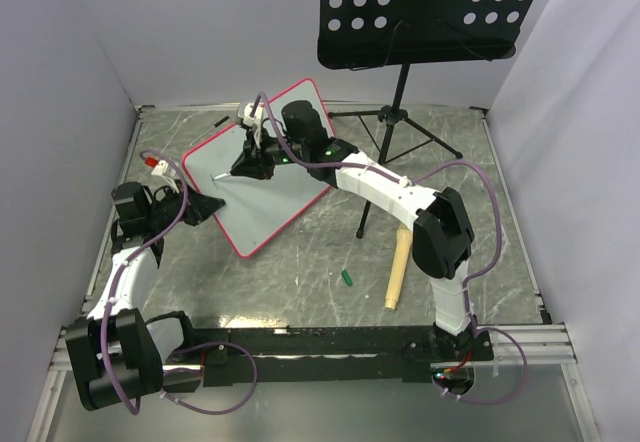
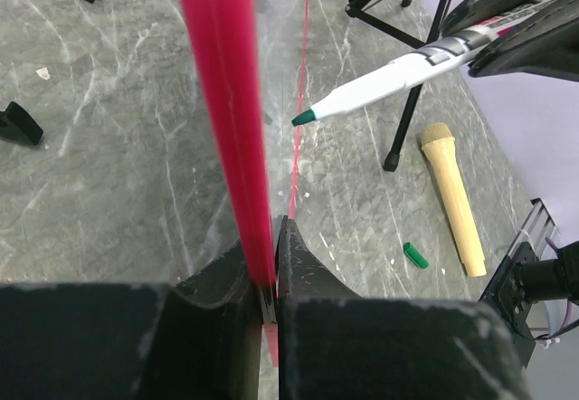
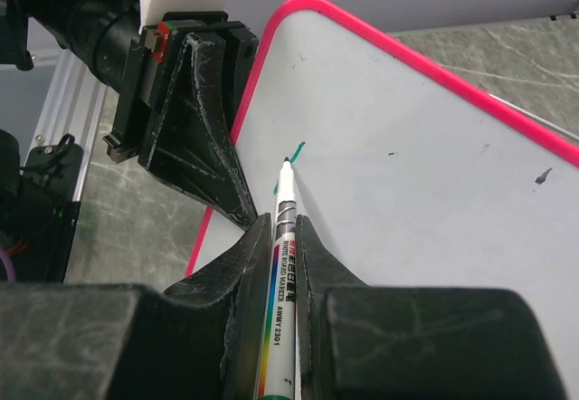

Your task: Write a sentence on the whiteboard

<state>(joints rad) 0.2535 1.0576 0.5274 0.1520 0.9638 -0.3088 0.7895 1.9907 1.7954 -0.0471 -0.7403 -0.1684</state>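
Status: writing step, right at the start. Left jaws are clenching the pink-red frame of the whiteboard on its left edge, bracing it. The board is lying skewed over the left-centre of the worktop, one corner pointing back toward the music stand. It's looking tilted rather than flat, but I can't confirm how far off the surface.

Right jaws are clamping the barrel of the marker. Cap is off, and its teal tip is pointing at the board's left area, just beside the left jaws. Of the sentence only the first strokes are showing: a short teal hook and a small tick below it. No full letter yet. The rest of the board is showing blank apart from a couple of dark specks. Can't tell from the wrist views whether the tip is touching or hovering just off the surface.

Progress, as I'm judging it: barely begun, the whole line is ahead of me.

Next move, as I'm reading it: getting the tip down with light, even pressure, finishing the first letter, then tracking along the board's long side in one line. Left grip has to be rigid so the board isn't swinging under pen load. Spacing matters, since the start is sitting close to the frame. Marker cap and microphone are lying on the worktop well apart from the board, out of the stroke path.
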